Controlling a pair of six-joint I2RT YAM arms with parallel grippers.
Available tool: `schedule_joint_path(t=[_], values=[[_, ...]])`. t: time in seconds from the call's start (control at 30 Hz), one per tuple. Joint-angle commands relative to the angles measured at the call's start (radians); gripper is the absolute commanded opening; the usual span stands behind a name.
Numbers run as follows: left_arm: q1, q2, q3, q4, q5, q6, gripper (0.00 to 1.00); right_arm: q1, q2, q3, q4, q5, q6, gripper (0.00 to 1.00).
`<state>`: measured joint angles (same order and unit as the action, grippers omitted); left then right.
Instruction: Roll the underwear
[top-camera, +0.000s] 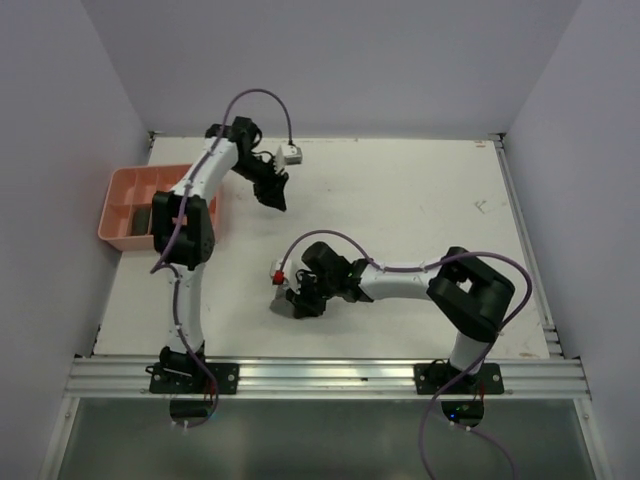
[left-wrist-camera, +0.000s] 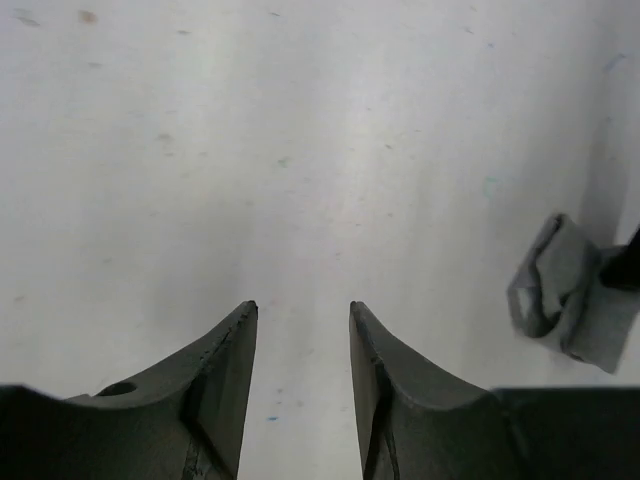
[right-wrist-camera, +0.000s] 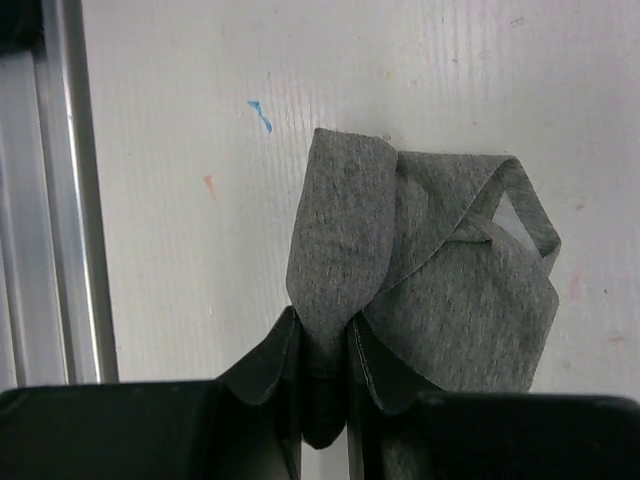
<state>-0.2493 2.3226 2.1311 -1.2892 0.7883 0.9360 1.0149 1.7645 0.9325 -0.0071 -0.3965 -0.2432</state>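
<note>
A grey underwear lies crumpled and partly folded on the white table near its front edge. My right gripper is shut on a folded edge of it, low over the table. In the top view the right gripper sits over the cloth at centre front. My left gripper is open and empty above the table, a little left of centre and toward the back. In the left wrist view its fingers stand apart over bare table, and the grey cloth shows at the right edge.
A pink compartment tray stands at the left edge of the table, with a dark item in a front compartment. An aluminium rail runs along the front edge, close to the cloth. White walls enclose three sides.
</note>
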Motion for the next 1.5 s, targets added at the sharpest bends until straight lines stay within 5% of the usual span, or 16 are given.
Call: schedule_joint_path(t=[0.0,0.17,0.23,0.47,0.67,0.8,1.23,1.47], values=[[0.074,-0.185,-0.157,0.126,0.075,-0.011,0.45,-0.048,0.087,0.012,-0.070,-0.129,0.116,0.00],[0.140,-0.621,-0.715,0.532,0.068,-0.038,0.45,-0.111,0.194,0.058,-0.045,-0.249,0.215,0.00],[0.168,-0.765,-0.825,0.618,0.066,-0.051,0.45,-0.125,0.231,0.075,-0.036,-0.304,0.267,0.00],[0.133,-1.049,-1.183,0.513,0.042,0.311,0.49,-0.179,0.392,0.164,-0.005,-0.464,0.378,0.00],[-0.037,-1.163,-1.397,0.554,-0.029,0.368,0.51,-0.208,0.467,0.187,0.027,-0.522,0.447,0.00],[-0.134,-1.183,-1.470,0.619,-0.060,0.345,0.52,-0.214,0.504,0.212,0.010,-0.536,0.472,0.00],[-0.209,-1.111,-1.568,0.795,-0.173,0.314,0.52,-0.225,0.558,0.262,-0.042,-0.541,0.481,0.00],[-0.274,-1.076,-1.605,0.841,-0.230,0.294,0.33,-0.234,0.575,0.264,-0.050,-0.533,0.492,0.00]])
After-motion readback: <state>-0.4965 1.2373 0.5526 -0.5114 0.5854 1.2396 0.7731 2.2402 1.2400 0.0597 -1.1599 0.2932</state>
